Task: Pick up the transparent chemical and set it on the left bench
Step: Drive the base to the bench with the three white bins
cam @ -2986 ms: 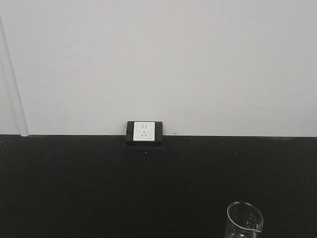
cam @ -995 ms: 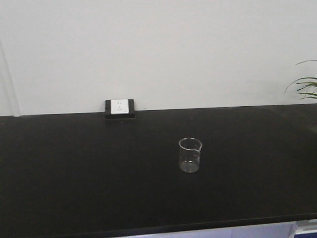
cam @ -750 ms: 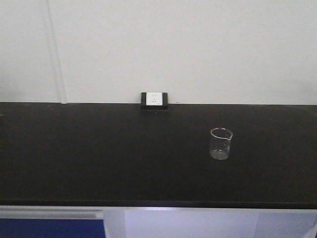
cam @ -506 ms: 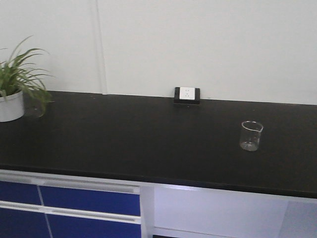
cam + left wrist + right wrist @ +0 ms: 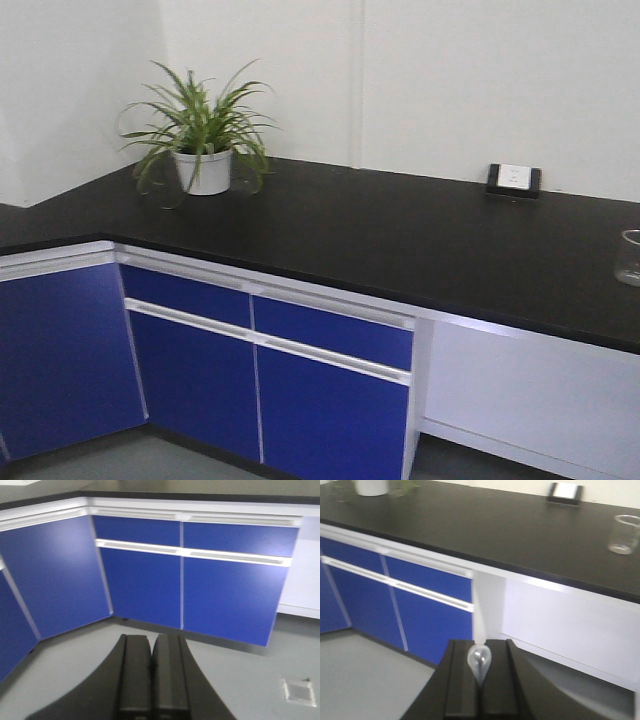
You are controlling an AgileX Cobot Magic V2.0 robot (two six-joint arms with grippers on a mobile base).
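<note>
— Where's the clear pipette (image 5: 480, 658)?
— Clamped between the right gripper's (image 5: 480, 647) jaws, bulb at the fingers, stem running back between them.
— The left gripper (image 5: 151, 640)?
— Jaws pressed together on nothing, above grey floor.
— The black worktop (image 5: 400, 240)?
— It holds a potted plant (image 5: 205, 140), a socket (image 5: 514, 178) by the wall and a glass beaker (image 5: 625, 534).

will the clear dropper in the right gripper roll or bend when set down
The thin clear plastic dropper pipette looks light and probably flexes, being so slim. Its round bulb, pinched in the right gripper, may roll on the smooth black worktop.
</note>
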